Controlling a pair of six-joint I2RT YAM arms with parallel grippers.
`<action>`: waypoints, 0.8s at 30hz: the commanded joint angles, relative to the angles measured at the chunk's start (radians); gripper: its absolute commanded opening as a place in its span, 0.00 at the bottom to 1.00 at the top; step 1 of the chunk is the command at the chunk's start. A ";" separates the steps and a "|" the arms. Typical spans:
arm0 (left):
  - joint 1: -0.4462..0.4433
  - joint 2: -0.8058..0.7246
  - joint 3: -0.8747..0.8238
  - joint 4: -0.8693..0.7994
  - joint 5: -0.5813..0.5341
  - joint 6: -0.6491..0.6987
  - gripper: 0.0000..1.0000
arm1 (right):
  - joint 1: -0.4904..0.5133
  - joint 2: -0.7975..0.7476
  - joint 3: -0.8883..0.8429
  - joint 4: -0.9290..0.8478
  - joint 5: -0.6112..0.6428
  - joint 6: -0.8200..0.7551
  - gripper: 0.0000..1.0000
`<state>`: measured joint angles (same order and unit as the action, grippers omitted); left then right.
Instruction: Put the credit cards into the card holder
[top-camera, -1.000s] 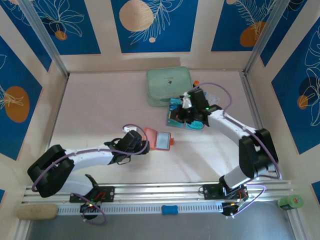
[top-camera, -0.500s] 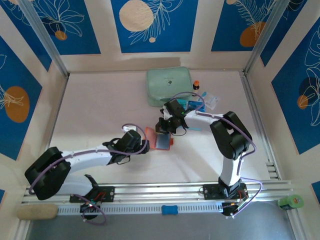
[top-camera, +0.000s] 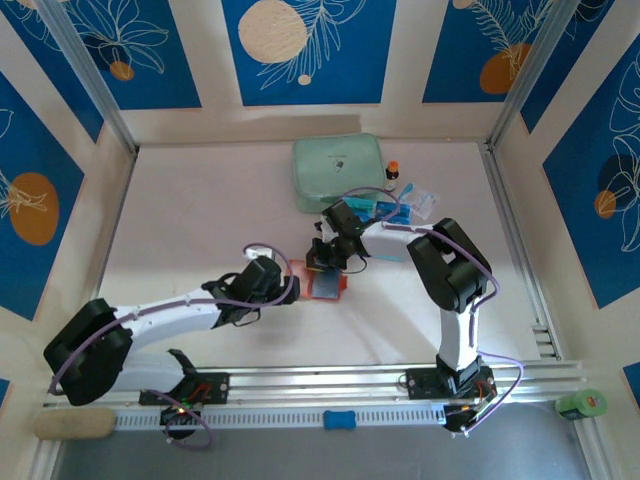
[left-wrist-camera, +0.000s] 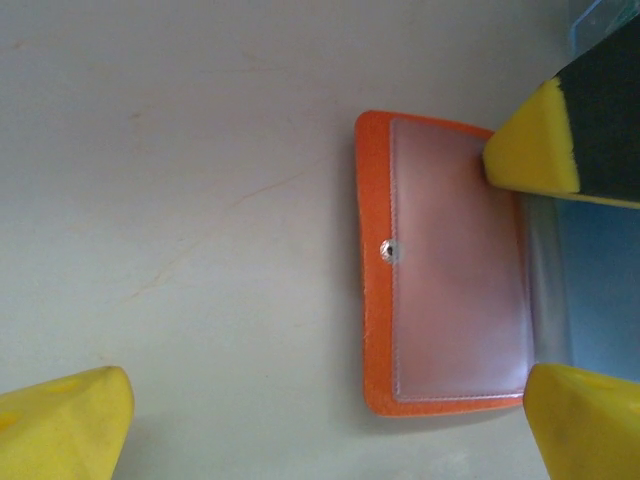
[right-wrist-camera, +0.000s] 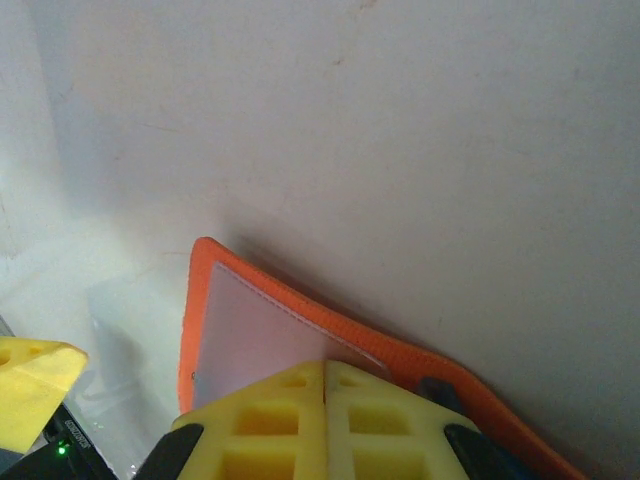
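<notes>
Mid-surface, my left pincer (left-wrist-camera: 328, 405) stands spread beside the holder (left-wrist-camera: 450, 270); my right pincer (right-wrist-camera: 325, 395), pressed together, sits over it.

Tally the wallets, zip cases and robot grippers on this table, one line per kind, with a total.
Small orange fold-over wallet: 1
Large mint-green zip case: 1
Two-finger grippers: 2, the left gripper and the right gripper
Total: 4

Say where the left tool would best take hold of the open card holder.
Probably its free orange edge beside the snap. The card holder lies open and flat, so come from above, on the side away from the shut right tool.
</notes>
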<state>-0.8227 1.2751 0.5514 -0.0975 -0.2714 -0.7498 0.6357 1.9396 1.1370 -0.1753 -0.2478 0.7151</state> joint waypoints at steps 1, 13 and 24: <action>0.018 0.033 0.039 -0.014 -0.020 0.032 1.00 | 0.007 0.014 0.008 -0.004 -0.024 0.010 0.00; 0.040 0.162 0.049 0.028 -0.003 0.073 1.00 | 0.003 -0.020 0.013 -0.011 -0.054 0.009 0.00; 0.039 0.161 0.001 0.056 0.004 0.047 1.00 | -0.080 -0.201 0.200 -0.327 0.149 -0.333 0.33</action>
<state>-0.7921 1.4300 0.5713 -0.0505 -0.2710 -0.6979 0.5663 1.7866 1.2778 -0.3687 -0.1921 0.5415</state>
